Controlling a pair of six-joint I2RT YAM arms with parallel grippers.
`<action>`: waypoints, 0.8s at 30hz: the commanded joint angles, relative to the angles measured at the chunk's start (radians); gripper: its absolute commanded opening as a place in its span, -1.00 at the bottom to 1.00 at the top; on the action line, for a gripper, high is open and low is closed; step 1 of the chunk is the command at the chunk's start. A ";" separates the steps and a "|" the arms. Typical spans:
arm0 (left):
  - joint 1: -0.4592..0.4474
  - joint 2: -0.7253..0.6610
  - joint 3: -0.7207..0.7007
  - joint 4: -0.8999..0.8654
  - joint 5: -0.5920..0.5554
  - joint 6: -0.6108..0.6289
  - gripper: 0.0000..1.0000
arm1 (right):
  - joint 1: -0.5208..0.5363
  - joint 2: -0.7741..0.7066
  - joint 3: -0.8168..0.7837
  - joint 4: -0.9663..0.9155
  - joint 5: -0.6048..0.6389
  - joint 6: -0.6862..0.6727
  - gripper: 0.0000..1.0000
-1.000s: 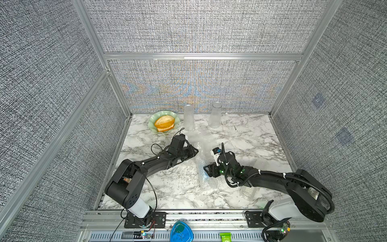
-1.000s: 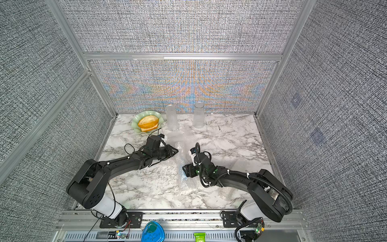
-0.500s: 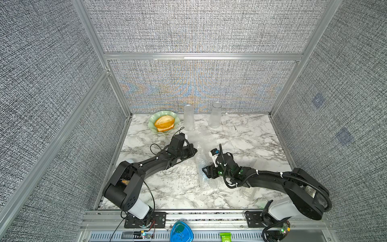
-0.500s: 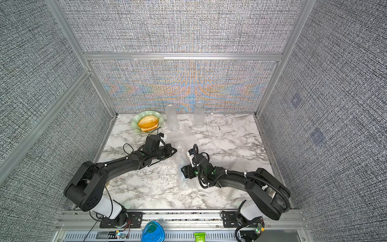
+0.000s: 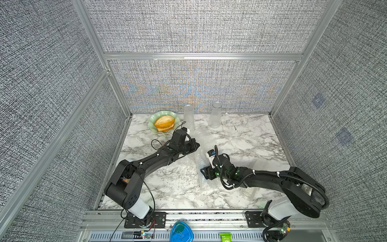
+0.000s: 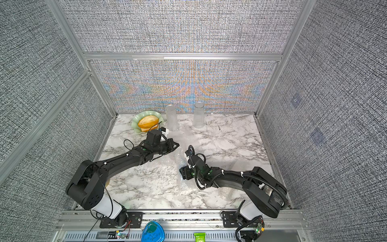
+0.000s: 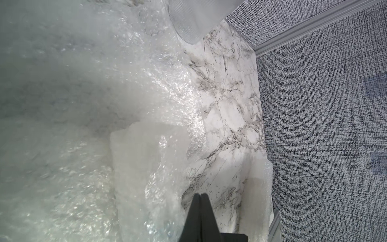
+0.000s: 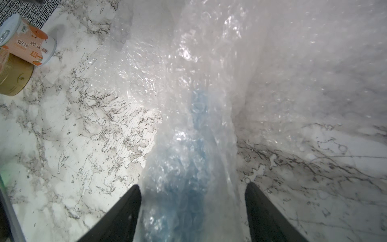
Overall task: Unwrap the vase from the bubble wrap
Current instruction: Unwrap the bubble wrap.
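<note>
The vase is not yet free: it shows only as a blue shape through the bubble wrap, lying mid-worktop between the two arms. The right gripper has its jaws set wide around the wrapped blue body, seemingly steadying it. The left gripper has its jaws clenched at the wrap's loose edge; whether film is pinched cannot be told. Peeling appears barely begun. At the back, a green dish holds a bread roll, beside two clear tumblers, contents not discernible.
</note>
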 commanded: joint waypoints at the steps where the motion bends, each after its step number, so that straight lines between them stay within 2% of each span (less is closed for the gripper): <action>1: -0.001 0.012 0.019 -0.027 0.006 0.019 -1.00 | 0.011 0.007 0.010 -0.022 0.038 -0.014 0.47; 11: -0.002 -0.012 0.018 -0.090 -0.035 0.043 -1.00 | 0.017 -0.006 -0.003 0.001 0.043 -0.011 0.47; 18: 0.015 -0.042 0.008 -0.141 -0.057 0.060 -1.00 | 0.024 -0.085 -0.045 0.038 0.059 -0.016 0.47; 21: 0.032 -0.064 -0.026 -0.127 -0.042 0.055 -0.61 | 0.025 -0.126 -0.064 0.065 0.067 -0.019 0.47; 24: 0.051 -0.075 -0.051 -0.108 -0.016 0.047 -0.43 | 0.023 -0.158 -0.087 0.105 0.079 -0.014 0.47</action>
